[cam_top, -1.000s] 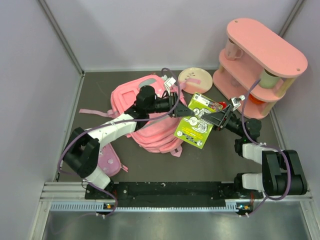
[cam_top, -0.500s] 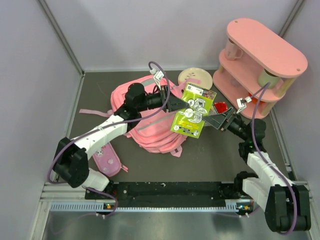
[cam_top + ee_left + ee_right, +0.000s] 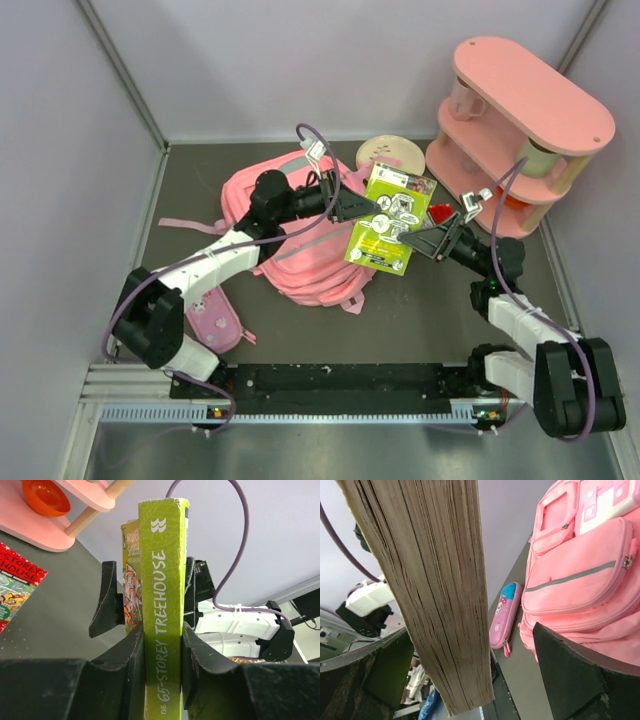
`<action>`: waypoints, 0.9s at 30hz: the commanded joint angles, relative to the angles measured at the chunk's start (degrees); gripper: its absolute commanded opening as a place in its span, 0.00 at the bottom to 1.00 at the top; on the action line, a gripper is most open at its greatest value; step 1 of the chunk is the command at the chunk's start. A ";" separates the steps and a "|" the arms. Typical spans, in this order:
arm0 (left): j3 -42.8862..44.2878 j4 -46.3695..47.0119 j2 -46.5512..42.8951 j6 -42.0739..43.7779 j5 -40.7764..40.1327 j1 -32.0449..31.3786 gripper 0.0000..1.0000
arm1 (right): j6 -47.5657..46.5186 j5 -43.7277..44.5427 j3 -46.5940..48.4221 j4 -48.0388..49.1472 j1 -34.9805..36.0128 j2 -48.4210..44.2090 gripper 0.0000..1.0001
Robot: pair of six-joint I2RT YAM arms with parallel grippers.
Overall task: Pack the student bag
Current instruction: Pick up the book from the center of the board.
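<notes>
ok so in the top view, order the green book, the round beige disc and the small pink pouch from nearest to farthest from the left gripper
1. green book: clamped in the left gripper, just to its right.
2. round beige disc: behind it, toward the back wall.
3. small pink pouch: farthest, at the near left by the arm's base.

A bright green paperback book [image 3: 388,218] is held up above the dark grey desk [image 3: 420,310]. A pink two-level wooden shelf [image 3: 520,110] is set at the back right, with an orange bowl [image 3: 45,496] on its bottom level. A small pink pouch [image 3: 218,325] is laid front left.
</notes>
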 commanded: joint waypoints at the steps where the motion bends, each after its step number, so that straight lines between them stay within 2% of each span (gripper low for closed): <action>1: 0.02 13.65 0.26 -5.06 2.88 -0.18 0.00 | 4.71 -0.64 2.78 13.68 1.22 3.46 0.99; 8: -1.03 15.16 1.32 -6.03 3.24 -0.18 0.00 | 9.90 -1.25 4.45 22.04 1.75 5.93 0.98; 10: -1.12 12.71 0.71 -3.67 2.63 -0.18 0.00 | 9.82 -1.34 4.81 21.17 1.67 5.32 0.90; 11: -1.03 8.69 0.44 -2.44 1.58 -0.18 0.00 | 9.12 -1.34 4.72 20.38 1.75 4.88 0.85; 12: -1.03 6.82 -0.17 -0.08 1.05 -0.18 0.00 | 8.50 -1.34 4.81 19.42 1.75 3.75 0.73; 14: -0.86 1.39 -0.96 2.22 -0.18 -0.18 0.00 | 6.14 -0.91 4.46 15.22 1.67 2.16 0.62; 15: -0.77 -0.12 -1.58 4.23 -1.49 -0.18 0.00 | 5.17 -0.64 4.37 13.27 1.67 0.50 0.49; 17: -0.33 -3.55 -2.11 5.83 -2.64 -0.18 0.00 | 1.58 -0.03 4.54 6.88 1.75 -1.53 0.34; 18: -0.16 -6.00 -2.28 7.14 -3.52 -0.18 0.00 | 0.68 0.15 4.72 5.27 1.75 -3.02 0.21; 19: 0.11 -6.72 -2.46 7.68 -3.61 -0.18 0.00 | -0.20 0.15 4.90 3.69 1.75 -3.64 0.14; 20: 0.11 -6.99 -2.46 7.77 -3.70 -0.18 0.00 | -1.51 0.07 5.59 1.24 1.75 -4.17 0.03; 22: 0.20 -7.26 -2.55 8.21 -3.53 -0.18 0.15 | -2.66 -0.63 6.39 -0.89 1.84 -5.23 0.00; 23: 0.28 -7.34 -2.64 8.38 -3.35 -0.26 0.28 | -3.89 -1.07 7.35 -2.81 1.67 -5.49 0.00; 25: 0.63 -7.78 -2.90 9.17 -3.26 -0.18 0.43 | -5.21 -3.34 8.32 -4.76 1.67 -5.58 0.00; 26: 0.90 -7.96 -3.34 9.61 -3.00 -0.26 0.56 | -6.35 -4.49 9.46 -5.55 1.75 -5.32 0.00; 27: 1.25 -8.22 -3.43 10.57 -2.65 -0.18 0.60 | -6.79 -5.72 9.90 -6.51 1.75 -5.14 0.00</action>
